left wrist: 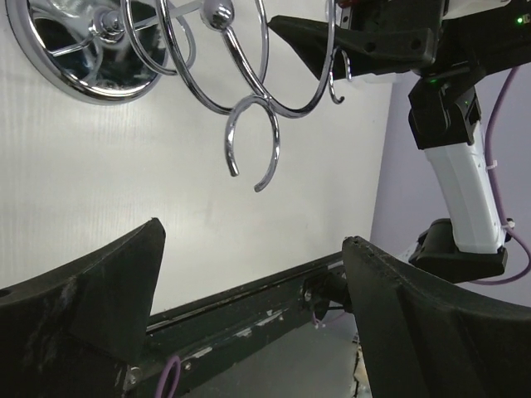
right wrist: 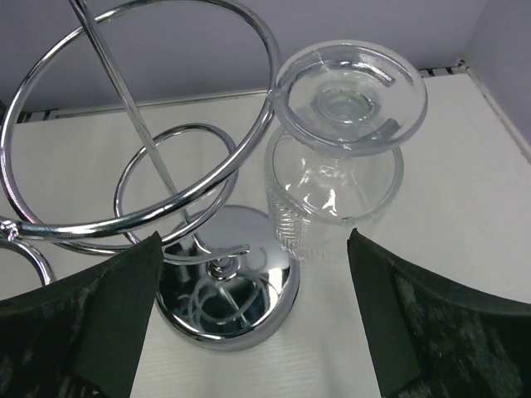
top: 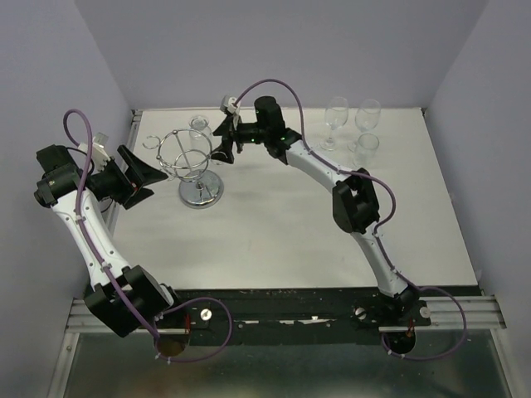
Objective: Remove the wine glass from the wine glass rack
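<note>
The chrome wine glass rack [top: 196, 164] stands at the back left of the table on its round base [top: 202, 192]. A clear wine glass [top: 199, 124] hangs upside down from a loop on the rack's far side. In the right wrist view the glass [right wrist: 336, 178] hangs by its foot beside the rack's ring [right wrist: 178, 195]. My right gripper [top: 224, 143] is open just right of the rack, with the glass ahead of its jaws [right wrist: 253, 332]. My left gripper [top: 137, 178] is open and empty left of the rack [left wrist: 253, 141], its jaws wide apart [left wrist: 253, 323].
Three more wine glasses stand upright at the back right: two in a row [top: 336, 116] [top: 367, 114] and one nearer [top: 366, 148]. Walls close in the table on the left, back and right. The right arm [left wrist: 460, 174] shows in the left wrist view.
</note>
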Available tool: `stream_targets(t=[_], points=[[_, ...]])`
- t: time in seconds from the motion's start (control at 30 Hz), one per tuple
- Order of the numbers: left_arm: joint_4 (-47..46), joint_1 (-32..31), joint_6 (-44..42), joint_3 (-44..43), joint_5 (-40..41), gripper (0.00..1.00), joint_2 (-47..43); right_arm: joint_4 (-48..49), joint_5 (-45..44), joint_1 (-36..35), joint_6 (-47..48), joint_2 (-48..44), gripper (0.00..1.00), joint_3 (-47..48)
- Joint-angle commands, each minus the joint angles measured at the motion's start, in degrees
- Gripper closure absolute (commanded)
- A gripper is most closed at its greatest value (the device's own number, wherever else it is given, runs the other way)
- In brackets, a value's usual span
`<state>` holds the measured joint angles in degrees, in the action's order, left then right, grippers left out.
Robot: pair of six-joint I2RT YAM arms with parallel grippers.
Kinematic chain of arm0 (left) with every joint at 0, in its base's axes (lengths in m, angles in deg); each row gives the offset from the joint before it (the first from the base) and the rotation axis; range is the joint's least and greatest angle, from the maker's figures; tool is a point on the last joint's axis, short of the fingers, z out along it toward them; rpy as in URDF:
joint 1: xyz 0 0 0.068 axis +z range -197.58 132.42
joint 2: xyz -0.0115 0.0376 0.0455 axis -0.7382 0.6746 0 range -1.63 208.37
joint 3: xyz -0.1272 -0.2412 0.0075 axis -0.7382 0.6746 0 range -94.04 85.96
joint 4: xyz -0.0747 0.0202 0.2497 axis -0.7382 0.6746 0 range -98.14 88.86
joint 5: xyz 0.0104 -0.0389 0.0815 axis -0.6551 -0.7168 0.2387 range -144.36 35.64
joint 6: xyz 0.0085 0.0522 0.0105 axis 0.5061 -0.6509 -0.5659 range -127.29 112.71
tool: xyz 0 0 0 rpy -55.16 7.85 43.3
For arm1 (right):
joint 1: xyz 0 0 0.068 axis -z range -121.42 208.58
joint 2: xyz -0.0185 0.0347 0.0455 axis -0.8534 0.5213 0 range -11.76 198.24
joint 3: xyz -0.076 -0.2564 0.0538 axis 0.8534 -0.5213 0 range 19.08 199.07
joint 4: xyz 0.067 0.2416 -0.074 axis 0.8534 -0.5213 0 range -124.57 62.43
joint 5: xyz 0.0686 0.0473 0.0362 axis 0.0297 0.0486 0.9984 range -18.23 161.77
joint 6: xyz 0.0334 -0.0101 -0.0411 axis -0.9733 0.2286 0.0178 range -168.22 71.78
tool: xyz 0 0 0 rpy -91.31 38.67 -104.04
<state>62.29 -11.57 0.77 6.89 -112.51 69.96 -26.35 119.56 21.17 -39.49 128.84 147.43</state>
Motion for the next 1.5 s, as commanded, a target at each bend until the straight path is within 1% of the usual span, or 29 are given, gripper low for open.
stream_targets(t=[0.0,0.07,0.1,0.33,0.47,0.67,0.8,0.97,1.07,1.23,1.3,1.37,1.47], points=[[1.5,0.7,-3.1,-0.6,4.4,0.01,-0.8,11.7,-3.0,-0.6,-7.1,2.9,0.0,1.5],[0.4,0.7,-2.9,-0.6,4.8,0.01,-1.1,20.2,-3.2,-0.6,-11.8,2.9,0.0,-2.2],[0.0,0.7,-2.6,-0.6,5.1,0.01,-1.1,21.8,-3.8,-0.8,-12.7,3.3,0.0,-3.1],[-0.5,0.9,-2.0,-0.7,5.9,0.01,-1.1,22.2,-5.7,-1.4,-13.9,7.1,0.0,1.5],[-1.2,1.2,-1.5,-0.6,6.0,0.01,-0.8,20.2,-7.5,-1.8,-13.9,9.1,0.0,5.4],[-3.5,1.3,0.3,0.0,6.0,0.01,-0.2,20.0,-12.4,-2.7,-13.3,9.8,0.0,6.9],[-4.1,1.4,0.8,0.4,5.9,0.01,-0.6,19.6,-13.3,-2.8,-13.4,10.1,0.0,7.5],[-4.3,1.8,1.1,1.1,5.6,0.01,-0.9,19.6,-14.9,-2.9,-13.7,10.1,0.04,7.3],[-4.3,1.8,1.2,1.3,5.2,0.01,-1.0,19.5,-14.1,-3.0,-13.1,10.0,0.0,7.3],[-5.0,1.8,1.9,1.8,4.6,0.01,-1.1,18.0,-13.2,-3.7,-10.7,10.0,0.0,7.9],[-5.5,1.9,2.3,1.8,4.5,0.01,-1.1,17.5,-14.1,-3.8,-10.2,8.9,0.0,6.2],[-6.0,1.9,2.7,1.5,3.9,0.01,-1.1,17.8,-15.0,-3.7,-9.4,6.2,0.0,2.3],[-8.5,2.0,3.2,1.5,4.1,0.01,-1.4,18.0,-15.4,-3.7,-4.9,1.5,0.0,-4.1]])
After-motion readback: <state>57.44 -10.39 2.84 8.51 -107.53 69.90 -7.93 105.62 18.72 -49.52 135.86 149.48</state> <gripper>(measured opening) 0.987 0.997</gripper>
